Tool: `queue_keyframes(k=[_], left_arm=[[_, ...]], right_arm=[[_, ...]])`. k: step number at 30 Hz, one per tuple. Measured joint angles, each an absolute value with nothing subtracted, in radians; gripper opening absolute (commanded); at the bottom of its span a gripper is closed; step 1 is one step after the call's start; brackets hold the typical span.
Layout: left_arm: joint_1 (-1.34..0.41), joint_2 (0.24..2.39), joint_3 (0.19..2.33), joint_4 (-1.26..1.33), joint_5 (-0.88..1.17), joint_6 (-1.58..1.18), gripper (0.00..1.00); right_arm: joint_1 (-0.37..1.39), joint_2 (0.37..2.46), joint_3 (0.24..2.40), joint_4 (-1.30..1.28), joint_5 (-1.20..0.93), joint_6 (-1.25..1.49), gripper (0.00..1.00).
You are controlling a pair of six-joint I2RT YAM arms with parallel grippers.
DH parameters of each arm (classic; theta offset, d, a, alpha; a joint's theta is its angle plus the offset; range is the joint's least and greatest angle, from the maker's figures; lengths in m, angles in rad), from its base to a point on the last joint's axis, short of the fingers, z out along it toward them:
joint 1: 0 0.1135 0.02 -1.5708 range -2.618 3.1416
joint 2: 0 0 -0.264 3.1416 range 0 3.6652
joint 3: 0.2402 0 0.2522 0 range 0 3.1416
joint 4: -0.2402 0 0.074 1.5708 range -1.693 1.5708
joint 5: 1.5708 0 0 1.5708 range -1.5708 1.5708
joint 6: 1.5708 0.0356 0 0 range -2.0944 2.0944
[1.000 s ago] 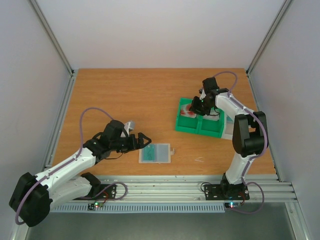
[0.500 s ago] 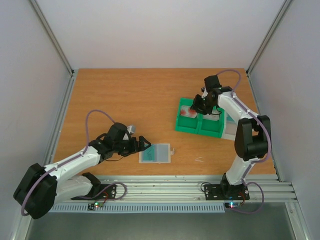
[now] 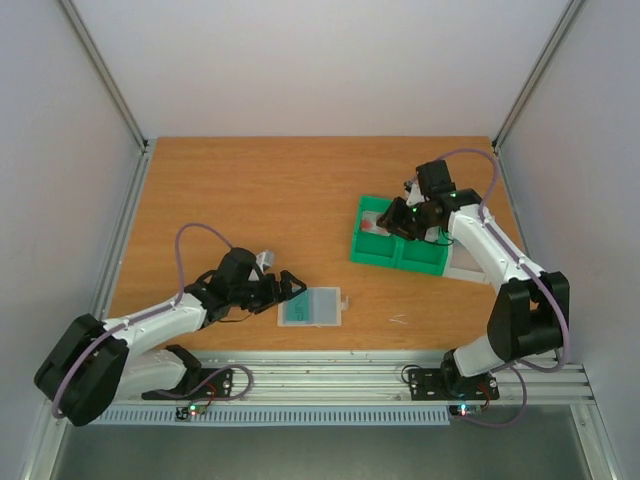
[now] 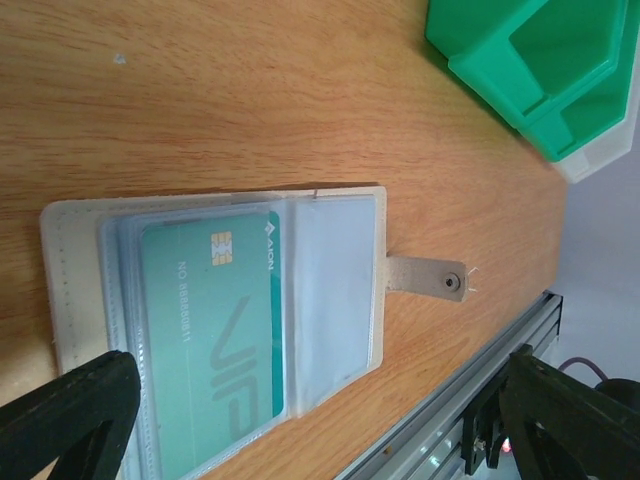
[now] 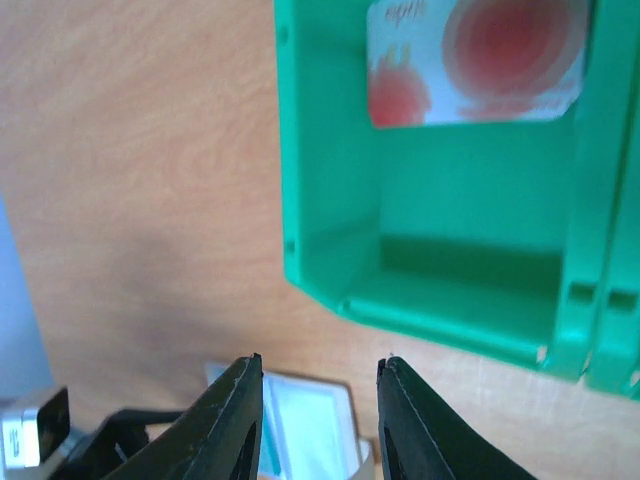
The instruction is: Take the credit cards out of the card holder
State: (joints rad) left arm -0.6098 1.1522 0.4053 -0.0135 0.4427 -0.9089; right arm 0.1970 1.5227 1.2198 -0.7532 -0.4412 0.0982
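Note:
The card holder [image 3: 313,307] lies flat near the table's front edge, its tab [image 4: 430,278] pointing right. A teal credit card [image 4: 210,330] sits in its left pocket; the right pocket [image 4: 335,285] looks empty. My left gripper [image 3: 286,290] is open at the holder's left edge, low over the table, with one finger [image 4: 70,415] on each side of the wrist view. My right gripper [image 3: 396,216] hangs open above the green tray [image 3: 400,262], nothing between its fingers [image 5: 245,410]. A white credit card with red marks [image 5: 475,60] lies in the tray's left compartment. Another card is partly in view in the right compartment.
The green tray [image 5: 330,150] has side-by-side compartments and stands at the right beside a clear plastic box [image 3: 466,266]. A metal rail [image 3: 350,375] runs along the table's front edge, close to the holder. White walls close in the back and both sides.
My right gripper has drawn back and up from the tray's left compartment, its elbow swinging right and its jaws slightly wider. My left arm has sunk lower beside the holder.

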Motion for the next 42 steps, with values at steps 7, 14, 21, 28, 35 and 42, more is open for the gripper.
queue_keyframes(k=[7, 14, 21, 28, 35, 42], left_arm=[[-0.610, 1.192, 0.390, 0.067, 0.472, -0.937, 0.88], [-0.608, 1.213, 0.391, 0.070, 0.483, -0.923, 0.49], [-0.607, 1.224, 0.397, 0.000, 0.434, -0.874, 0.15], [-0.606, 1.286, 0.410, -0.071, 0.394, -0.832, 0.00], [-0.606, 1.322, 0.415, -0.066, 0.404, -0.822, 0.00], [-0.606, 1.365, 0.418, -0.022, 0.446, -0.840, 0.00]], right_arm=[[0.309, 1.422, 1.116, -0.743, -0.480, 0.148, 0.33], [0.440, 1.384, 1.037, -0.680, -0.499, 0.195, 0.25], [0.581, 1.386, 0.953, -0.578, -0.496, 0.255, 0.24], [0.693, 1.449, 0.905, -0.467, -0.480, 0.299, 0.24], [0.763, 1.510, 0.865, -0.371, -0.464, 0.326, 0.24], [0.778, 1.585, 0.854, -0.279, -0.463, 0.332, 0.23]])
